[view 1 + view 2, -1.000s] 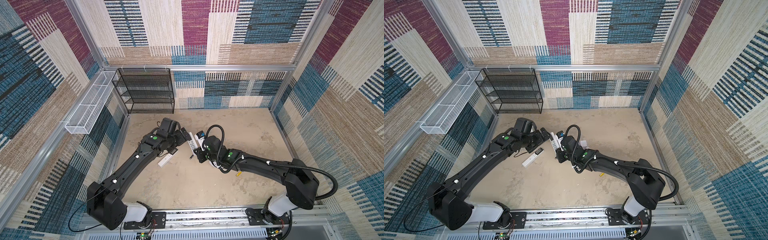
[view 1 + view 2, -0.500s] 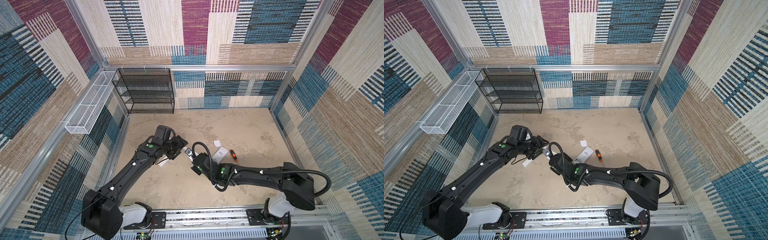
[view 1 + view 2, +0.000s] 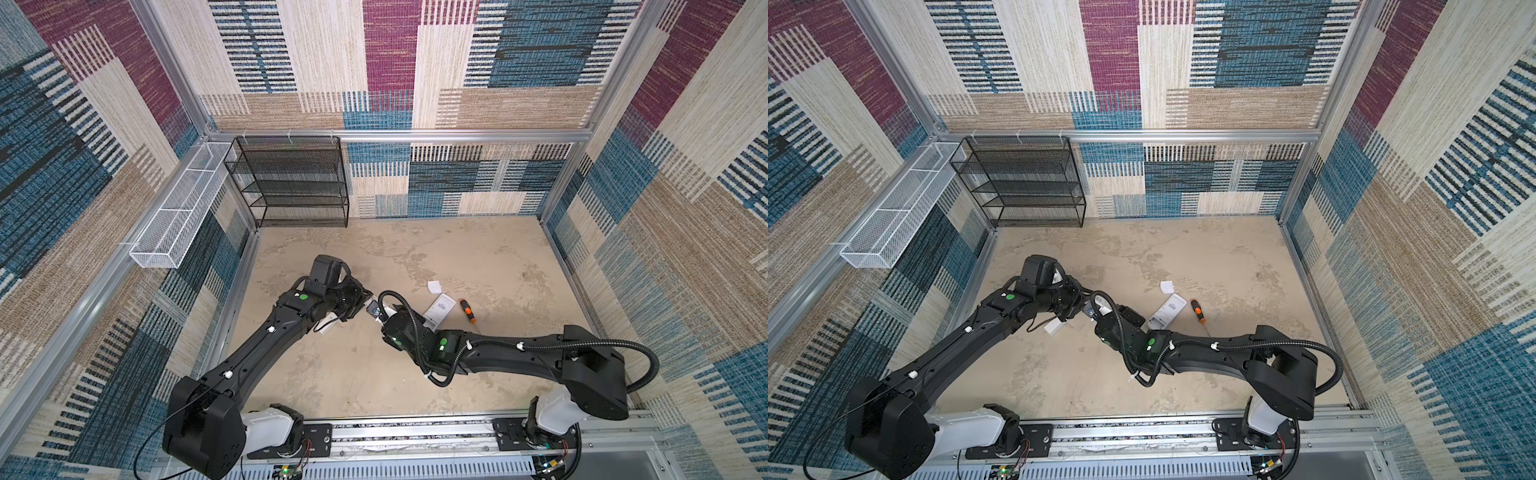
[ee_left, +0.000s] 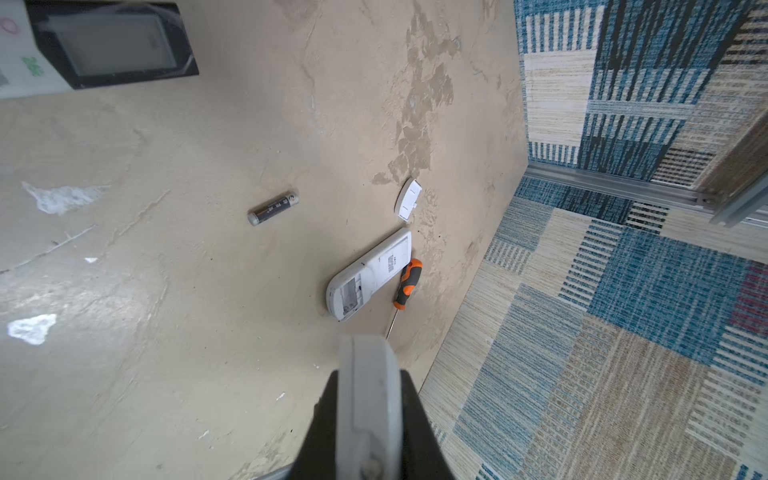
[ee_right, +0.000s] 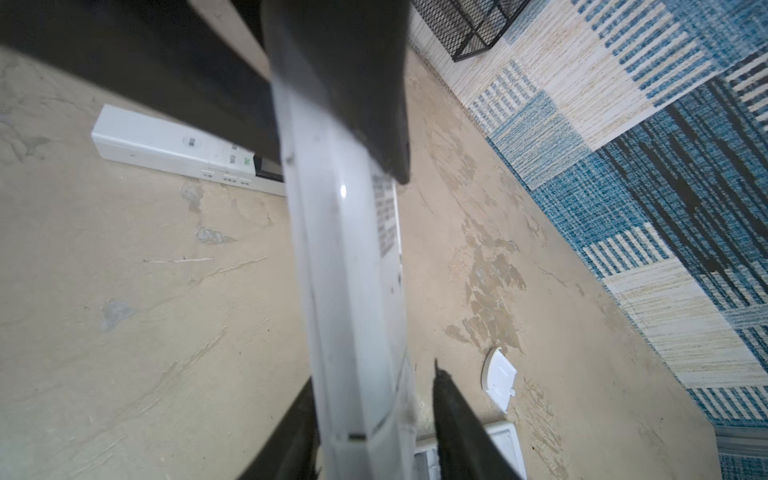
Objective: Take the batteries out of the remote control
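A white remote control (image 5: pixel 353 291) hangs above the floor between my two grippers. My left gripper (image 4: pixel 369 374) is shut on one end of it. My right gripper (image 5: pixel 374 374) stands open round the other end, with a gap between one finger (image 5: pixel 453 415) and the casing. In both top views the grippers meet left of centre, the left gripper (image 3: pixel 365 300) against the right gripper (image 3: pixel 386 316). One dark battery (image 4: pixel 273 207) lies loose on the floor. Whether the held remote contains batteries is hidden.
A second white remote (image 3: pixel 439 309) lies back up with its compartment open, beside an orange-and-black screwdriver (image 3: pixel 467 309) and a loose white cover (image 3: pixel 434 286). A third remote with a dark screen (image 5: pixel 166 145) lies under the left arm. A black wire shelf (image 3: pixel 297 183) stands at the back left.
My left gripper has closed on the remote while the right gripper's jaws have opened from it. Both arms shifted left and nearer, uncovering the floor remote and screwdriver.
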